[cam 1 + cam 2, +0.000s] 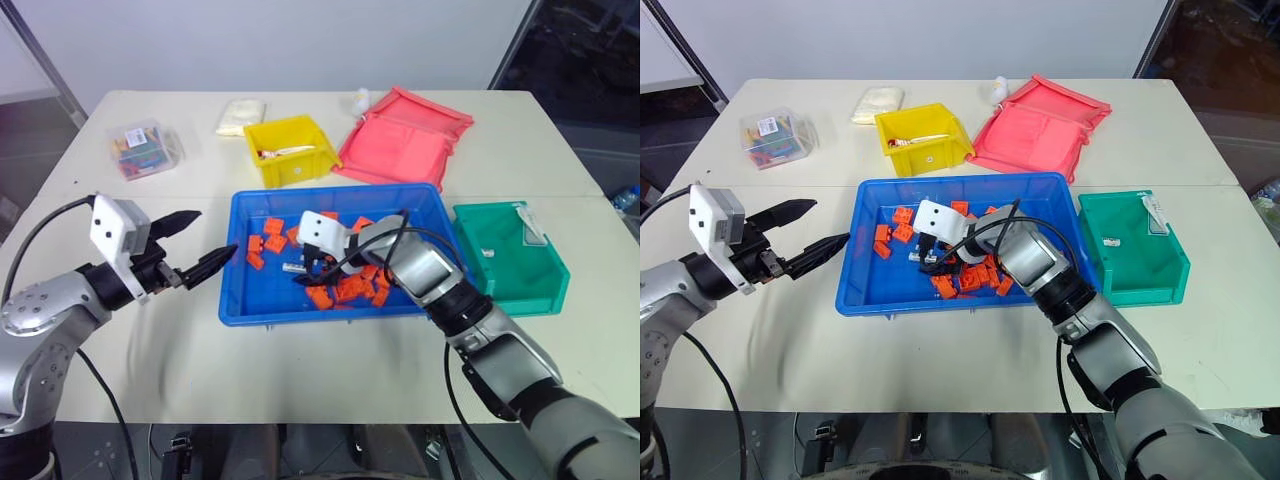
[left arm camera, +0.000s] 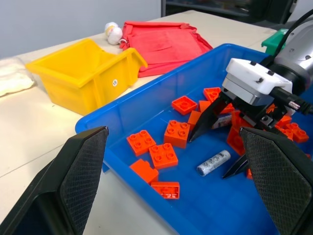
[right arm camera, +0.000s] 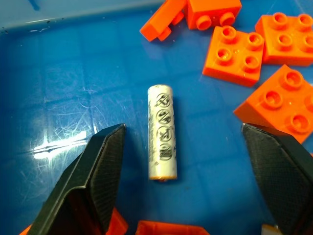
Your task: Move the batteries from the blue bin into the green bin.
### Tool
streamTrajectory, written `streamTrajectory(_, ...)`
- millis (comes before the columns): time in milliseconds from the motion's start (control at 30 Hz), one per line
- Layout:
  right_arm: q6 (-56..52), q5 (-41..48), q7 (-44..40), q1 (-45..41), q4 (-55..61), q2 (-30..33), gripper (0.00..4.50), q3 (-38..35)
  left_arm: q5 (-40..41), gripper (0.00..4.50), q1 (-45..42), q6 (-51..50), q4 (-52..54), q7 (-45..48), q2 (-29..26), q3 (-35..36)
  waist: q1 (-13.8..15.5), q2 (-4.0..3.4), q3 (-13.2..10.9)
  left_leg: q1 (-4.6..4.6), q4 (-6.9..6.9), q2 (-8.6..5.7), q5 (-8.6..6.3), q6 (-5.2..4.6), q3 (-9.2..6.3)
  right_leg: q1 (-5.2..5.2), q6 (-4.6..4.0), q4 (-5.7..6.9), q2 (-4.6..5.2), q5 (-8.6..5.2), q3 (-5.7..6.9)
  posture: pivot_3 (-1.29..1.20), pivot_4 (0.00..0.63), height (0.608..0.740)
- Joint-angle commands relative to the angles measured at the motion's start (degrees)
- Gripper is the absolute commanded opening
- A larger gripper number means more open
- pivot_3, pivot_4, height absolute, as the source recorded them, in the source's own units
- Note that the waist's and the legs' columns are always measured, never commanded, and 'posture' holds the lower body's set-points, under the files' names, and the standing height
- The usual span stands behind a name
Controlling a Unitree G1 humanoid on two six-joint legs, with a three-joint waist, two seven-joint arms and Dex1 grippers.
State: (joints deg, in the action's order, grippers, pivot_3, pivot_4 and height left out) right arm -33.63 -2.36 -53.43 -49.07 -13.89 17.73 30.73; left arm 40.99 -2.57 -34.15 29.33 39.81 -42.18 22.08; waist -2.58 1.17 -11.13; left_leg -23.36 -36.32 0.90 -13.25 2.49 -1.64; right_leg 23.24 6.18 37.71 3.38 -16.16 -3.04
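Note:
One silver-grey battery [image 3: 162, 139] lies flat on the floor of the blue bin [image 1: 330, 193], among orange bricks [image 1: 350, 288]. My right gripper [image 3: 182, 131] hangs just over it, open, one finger on each side and neither touching it. The left wrist view shows the same battery [image 2: 213, 163] under those fingers. My left gripper [image 1: 213, 232] is held open and level just outside the blue bin's left wall, with nothing in it. The green bin [image 1: 512, 282] stands against the blue bin's right side, with a small pale item and a white packet inside.
A yellow bin [image 1: 290, 150] and a pink-red flat tray [image 1: 400, 135] stand behind the blue bin. A clear box of coloured bits [image 1: 145, 148] and a white pouch [image 1: 241, 115] sit at the back left. Bare table lies in front of the bins.

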Motion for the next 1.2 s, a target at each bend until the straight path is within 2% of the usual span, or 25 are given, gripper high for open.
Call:
streamTrajectory(33, 1.13, -1.64, -1.09, -0.82, -3.56, -1.38, 3.76, 1.65, -0.16, 4.50, -0.09, 1.62, 1.12, 0.20, 0.16, 0.23, -0.03, 0.00, 0.00, 0.01, 0.00, 0.00, 0.00, 0.00, 0.00, 0.00, 0.00, 0.00, 0.00, 0.00, 0.00, 0.00, 0.150, 0.740)
streamTrajectory(100, 1.62, -1.74, -1.99, -1.38, -4.71, -2.06, 3.13, 1.67, -0.25, 4.50, -0.10, 1.72, 1.13, 0.21, 0.24, 0.12, -0.01, 0.00, 0.00, 0.02, 0.01, 0.00, 0.00, 0.00, -0.01, -0.01, 0.00, 0.00, -0.01, 0.00, 0.00, 0.00, 0.150, 0.740)
streamTrajectory(233, 2.05, -2.35, -3.47, -2.00, -5.44, -2.41, 0.93, 1.72, -0.30, 4.50, -0.01, 1.93, 1.33, 0.00, 0.41, 0.07, 0.01, 0.01, 0.01, 0.02, 0.01, 0.01, 0.00, 0.00, -0.01, -0.02, 0.00, 0.00, -0.01, 0.00, 0.00, 0.00, 0.150, 0.740)
streamTrajectory(267, 2.01, -2.42, -3.94, -2.04, -5.36, -2.38, 0.74, 1.77, -0.27, 4.50, 0.05, 1.96, 1.43, -0.06, 0.44, 0.09, 0.02, 0.01, 0.01, 0.02, 0.01, 0.01, 0.00, 0.00, -0.01, -0.02, 0.00, 0.00, -0.01, 0.00, 0.00, 0.00, 0.150, 0.740)
streamTrajectory(533, 0.43, -2.41, -3.71, -2.27, -2.73, -2.41, 0.76, -0.29, -0.09, 4.50, 0.18, 1.88, 1.49, -0.33, 0.44, 0.33, 0.04, 0.01, 0.01, 0.02, 0.02, 0.01, 0.00, 0.01, -0.02, -0.02, 0.00, 0.00, -0.01, 0.00, 0.01, 0.00, 0.150, 0.740)
streamTrajectory(800, -7.89, 1.90, -2.11, -9.19, 5.78, -1.38, 0.76, -9.19, -0.36, 4.50, -1.22, 2.17, -0.30, 0.35, 0.44, -0.53, 0.04, -0.02, -0.03, -0.08, 0.05, 0.00, 0.01, 0.02, -0.02, 0.12, 0.00, 0.00, 0.00, 0.00, 0.00, 0.00, 0.150, 0.740)
streamTrajectory(1000, -9.27, 2.44, -0.96, -8.58, 7.93, -0.54, 0.76, -9.61, -0.54, 4.50, -2.78, 2.23, -1.25, 0.51, 0.55, -1.66, 0.06, 0.00, -0.02, -0.08, 0.15, 0.00, 0.01, 0.02, -0.04, 0.12, -0.03, -0.07, 0.00, -0.01, 0.03, 0.00, 0.150, 0.740)
streamTrajectory(1100, -9.05, 2.10, -1.56, -7.94, 8.17, -0.14, 1.53, -8.15, -0.57, 4.50, -3.10, 2.21, -1.41, 0.55, 0.61, -1.88, 0.06, 0.00, -0.02, -0.09, 0.14, -0.02, 0.01, 0.02, -0.01, 0.11, -0.02, -0.10, 0.05, -0.01, 0.03, 0.00, 0.150, 0.740)
streamTrajectory(1200, -8.19, 1.77, -1.69, -8.58, 7.17, -0.72, 3.03, -7.05, -0.55, 4.50, -3.29, 2.25, -1.42, 0.29, 0.70, -2.13, -0.01, 0.00, -0.03, -0.11, 0.14, -0.02, 0.01, 0.02, 0.00, 0.13, -0.02, -0.10, 0.06, -0.01, 0.03, 0.00, 0.150, 0.740)
